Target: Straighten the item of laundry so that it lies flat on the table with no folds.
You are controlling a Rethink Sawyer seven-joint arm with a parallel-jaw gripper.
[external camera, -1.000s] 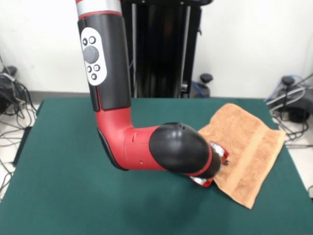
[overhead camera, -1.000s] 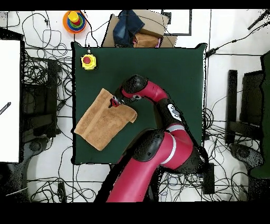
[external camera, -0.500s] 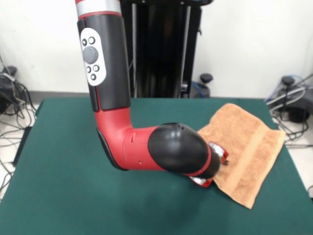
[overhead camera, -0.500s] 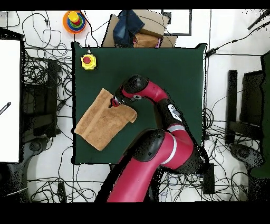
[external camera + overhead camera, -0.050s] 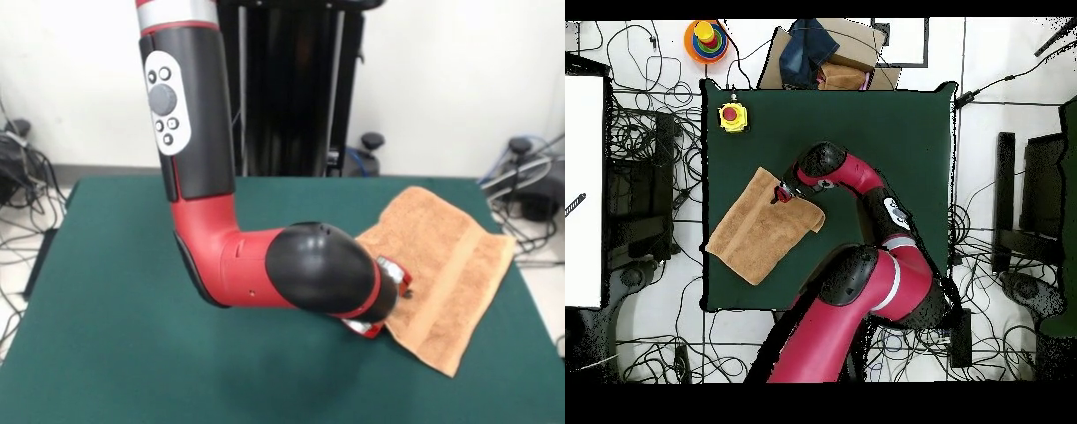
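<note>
The item of laundry, an orange-tan towel (image 5: pixel 450 261), lies spread at the right side of the green table (image 5: pixel 124 353), with a stripe band running across it near one end. From overhead the towel (image 5: pixel 757 230) sits tilted near the table's (image 5: pixel 895 130) left edge, one corner reaching it. My gripper (image 5: pixel 386 305) is low on the towel's inner edge, largely hidden behind the arm's black wrist. In the overhead view the gripper (image 5: pixel 781 192) rests at the towel's upper-right edge. Its state does not show.
A yellow box with a red button (image 5: pixel 732 116) stands on the table near a corner, not far from the towel. A cardboard box with blue cloth (image 5: pixel 823 55) and a ring toy (image 5: pixel 705 40) lie beyond the table. Cables cover the floor around.
The arm's black elbow has crept very slightly left in the front view. Gripper and towel stay where they were.
</note>
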